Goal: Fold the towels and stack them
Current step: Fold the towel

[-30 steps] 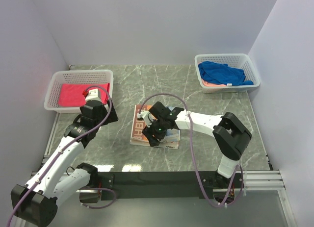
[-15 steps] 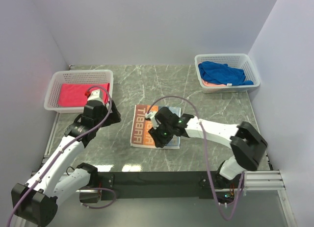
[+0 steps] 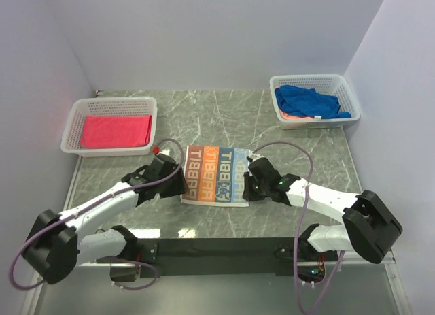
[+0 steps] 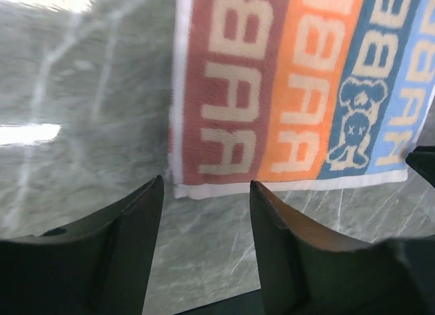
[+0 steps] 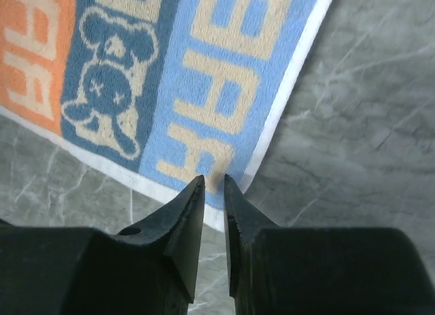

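I see a grey-green marble-patterned table [image 3: 224, 118] closed in by pale lilac walls [image 3: 204, 36] behind and on both sides, far beyond the fingers of both arms.

Far beyond the left fingers and to their left stands a white plastic mesh basket [image 3: 73, 128]. In it lies one pink-red cloth towel [image 3: 115, 131], folded flat. Far beyond the right fingers and to their right stands a second white mesh basket [image 3: 348, 97]. It holds a deep blue towel [image 3: 306, 101], crumpled, and under the blue one a bit of salmon-peach towel [image 3: 293, 115] shows at the near side.

Between the two sets of fingers lies the printed cloth towel [image 3: 216, 173] with stripes of red-brown, orange, dark blue and light blue, big cream block letters and a small bear figure. It is spread flat on the table with a white hem around it.

The left gripper [image 4: 205, 186] is low over the table. Its dark fingers [image 4: 129, 220] are spread wide with nothing between them, and the towel's near left corner is just beyond the tips, apart from them.

The right gripper [image 5: 214, 181] is at the towel's near right corner. Its fingers [image 5: 187, 213] are drawn almost together, with only a thin slit between them, and the tips are over the light blue stripe beside the hem. Whether they nip the cloth I cannot tell.
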{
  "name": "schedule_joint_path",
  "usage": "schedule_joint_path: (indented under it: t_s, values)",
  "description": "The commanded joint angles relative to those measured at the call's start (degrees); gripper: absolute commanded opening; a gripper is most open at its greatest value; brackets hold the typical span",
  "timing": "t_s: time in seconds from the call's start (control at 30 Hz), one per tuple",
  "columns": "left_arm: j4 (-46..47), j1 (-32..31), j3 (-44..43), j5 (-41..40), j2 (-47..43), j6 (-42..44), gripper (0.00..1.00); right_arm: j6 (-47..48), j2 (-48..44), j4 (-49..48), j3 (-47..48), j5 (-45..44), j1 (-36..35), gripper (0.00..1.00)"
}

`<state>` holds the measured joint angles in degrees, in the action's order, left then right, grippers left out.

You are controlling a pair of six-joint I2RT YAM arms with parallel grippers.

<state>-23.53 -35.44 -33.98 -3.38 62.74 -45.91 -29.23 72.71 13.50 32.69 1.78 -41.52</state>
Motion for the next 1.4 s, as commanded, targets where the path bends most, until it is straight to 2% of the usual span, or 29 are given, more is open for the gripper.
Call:
schedule_joint_path:
  t_s: [0.0, 0.23, 0.3, 0.47, 0.53, 0.77, 0.9, 1.0, 1.03, 1.13, 1.2, 1.3, 1.37]
  values:
    - [4.5, -2.9, -0.6, -0.4, 3.3, -3.7, 0.58, -4.4, -3.5, -6.3, -1.1, 1.1, 0.2, 0.25]
    - [5.0, -6.6, 0.2, -4.3, 8.3, -6.6, 0.47, -5.3, -4.5, -9.8, -2.5, 1.9, 0.4, 0.25]
    - [5.1, -7.1, 0.7, -5.3, 8.6, -7.3, 0.46, -5.7, -3.9, -11.4, -2.8, 3.1, 0.4, 0.25]
    - [3.8, -7.0, 1.7, -7.0, 9.6, -9.2, 0.34, -6.8, 0.5, -12.2, -3.7, 4.6, 1.4, 0.24]
    - [2.9, -7.0, 2.4, -8.0, 9.2, -10.9, 0.26, -7.6, 1.3, -12.1, -4.5, 5.4, 3.2, 0.24]
    - [1.2, -7.1, 5.7, -7.9, 6.4, -15.0, 0.22, -7.9, 3.0, -12.0, -6.7, 8.1, 11.1, 0.24]
    - [1.2, -7.0, 4.5, -7.0, 3.8, -15.9, 0.32, -6.9, 3.0, -13.4, -6.8, 10.4, 14.0, 0.25]
    - [1.2, -7.0, 1.7, -5.8, 0.1, -15.4, 0.49, -5.1, 1.0, -15.4, -4.5, 11.6, 14.7, 0.26]
    - [1.5, -7.0, 0.8, -5.8, -0.4, -15.1, 0.58, -4.9, 0.2, -16.2, -3.3, 11.9, 15.0, 0.27]
    - [2.6, -6.8, -4.2, -6.3, 0.0, -12.6, 0.76, -4.7, -0.9, -18.9, 0.8, 13.2, 16.1, 0.32]
    - [3.5, -5.6, -8.5, -6.7, 1.8, -9.6, 0.78, -5.3, 0.7, -21.7, 3.2, 13.1, 16.5, 0.34]
    - [7.7, -1.0, -13.2, -3.4, 9.3, -4.9, 0.74, -7.8, 5.4, -26.9, 7.0, 12.5, 17.1, 0.35]
    - [12.0, 3.0, -16.1, -1.0, 13.4, -3.1, 0.65, -9.7, 10.3, -31.5, 9.4, 13.0, 18.0, 0.35]
